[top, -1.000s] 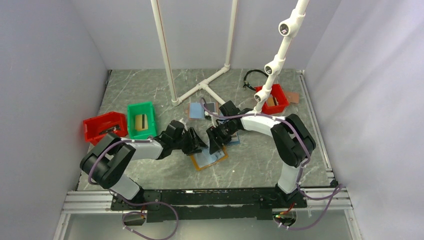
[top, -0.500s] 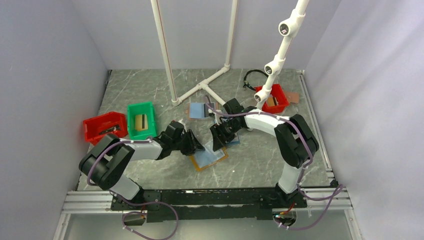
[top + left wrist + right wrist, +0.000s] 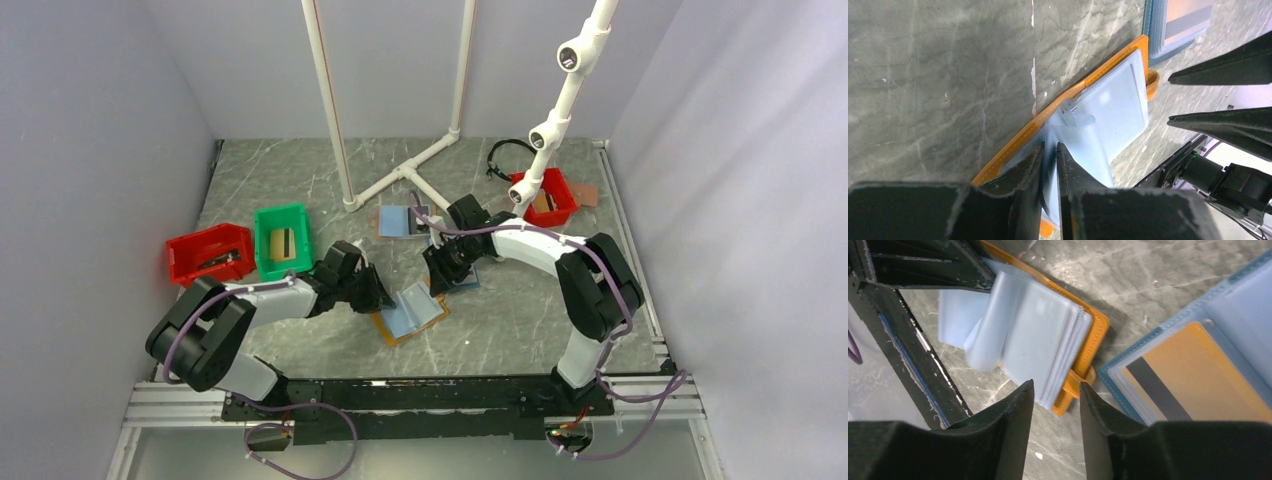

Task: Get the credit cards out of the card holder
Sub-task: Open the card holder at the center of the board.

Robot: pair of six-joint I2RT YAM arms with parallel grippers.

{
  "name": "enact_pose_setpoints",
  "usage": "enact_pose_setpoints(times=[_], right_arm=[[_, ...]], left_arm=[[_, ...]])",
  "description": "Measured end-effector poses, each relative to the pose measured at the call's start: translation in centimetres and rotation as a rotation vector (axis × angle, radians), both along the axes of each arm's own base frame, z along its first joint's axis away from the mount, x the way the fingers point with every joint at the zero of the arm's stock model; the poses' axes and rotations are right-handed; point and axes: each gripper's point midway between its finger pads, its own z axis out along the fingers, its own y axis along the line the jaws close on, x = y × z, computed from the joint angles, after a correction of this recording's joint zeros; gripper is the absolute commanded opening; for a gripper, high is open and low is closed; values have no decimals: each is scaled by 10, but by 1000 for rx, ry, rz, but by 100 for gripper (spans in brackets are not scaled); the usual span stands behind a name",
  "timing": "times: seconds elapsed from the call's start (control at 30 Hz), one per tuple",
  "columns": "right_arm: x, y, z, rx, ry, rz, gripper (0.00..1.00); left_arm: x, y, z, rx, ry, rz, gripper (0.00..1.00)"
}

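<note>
The card holder [image 3: 410,314] lies open on the table, orange-brown outside with light blue clear sleeves. My left gripper [image 3: 384,297] is at its left side. In the left wrist view the left gripper [image 3: 1050,146] is shut on one sleeve of the card holder [image 3: 1120,107] and holds it raised. My right gripper [image 3: 441,281] hovers at the holder's right edge. In the right wrist view the right gripper [image 3: 1056,387] is open and empty above the card holder's [image 3: 1040,337] orange tab. No card shows in the sleeves.
A blue holder with a tan card [image 3: 1193,367] lies just right of the orange one, under the right gripper [image 3: 466,279]. Another blue holder [image 3: 402,221] lies behind. A green bin [image 3: 282,238] and a red bin [image 3: 208,252] stand left, another red bin [image 3: 546,198] back right. White pipe frame [image 3: 400,176] at the back.
My left gripper has moved down to the holder's left side and shut on a sleeve, and the sleeves now stand up off the cover. My right gripper has moved only slightly.
</note>
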Motion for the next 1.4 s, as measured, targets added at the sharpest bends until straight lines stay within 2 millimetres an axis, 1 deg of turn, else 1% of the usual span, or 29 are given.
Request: enact_pose_setpoints(times=[0.13, 0.2, 0.23, 0.33, 0.43, 0.57, 0.67, 0.73, 0.8, 0.9, 0.97, 1.0, 1.07, 1.13, 1.2, 1.27, 1.3, 1.33, 1.4], right_arm=[[-12, 10, 0, 0, -4, 45, 31], [-17, 15, -2, -12, -13, 64, 31], [-18, 17, -5, -25, -17, 70, 31], [-21, 22, -19, -59, 0, 81, 32], [-22, 30, -19, -52, 0, 95, 33], [-30, 40, -20, -64, -24, 131, 33], [-37, 46, -22, -69, -32, 157, 34], [-40, 49, -23, -68, -30, 168, 36], [-41, 50, -23, -62, -25, 171, 40], [-47, 54, -20, -26, 13, 186, 44], [-56, 58, -17, 18, 72, 203, 47], [-59, 59, -16, 36, 98, 210, 48], [-66, 61, -11, 83, 162, 219, 50], [-67, 61, -4, 127, 200, 219, 51], [-62, 59, 3, 167, 224, 205, 52], [-55, 55, 7, 193, 236, 188, 55], [-52, 53, 9, 203, 239, 181, 56], [-49, 51, 9, 207, 238, 172, 56], [-45, 48, 9, 209, 237, 162, 55]], left_arm=[[-1, 0, 0, 7, -1, -25, 21], [-1, 0, 0, 9, -2, -32, 23], [-1, 0, 0, 10, -2, -34, 27], [-2, 0, 1, 7, -4, -39, 35], [-5, 4, 6, 15, -3, -36, 38], [-11, 16, 13, 55, -4, -20, 41], [-14, 26, 29, 72, -39, -1, 45], [-13, 31, 46, 73, -79, 19, 48], [-10, 34, 65, 56, -133, 35, 50], [-7, 31, 96, -12, -221, 42, 48], [-5, 25, 110, -70, -264, 36, 42], [-4, 22, 113, -95, -272, 37, 39], [-4, 17, 109, -132, -268, 38, 38], [-5, 15, 95, -145, -238, 46, 37], [-9, 13, 72, -155, -187, 57, 37], [-16, 13, 46, -149, -115, 68, 37], [-18, 13, 36, -147, -83, 72, 37], [-19, 11, 29, -148, -58, 74, 37], [-16, 4, 24, -173, -43, 68, 37]])
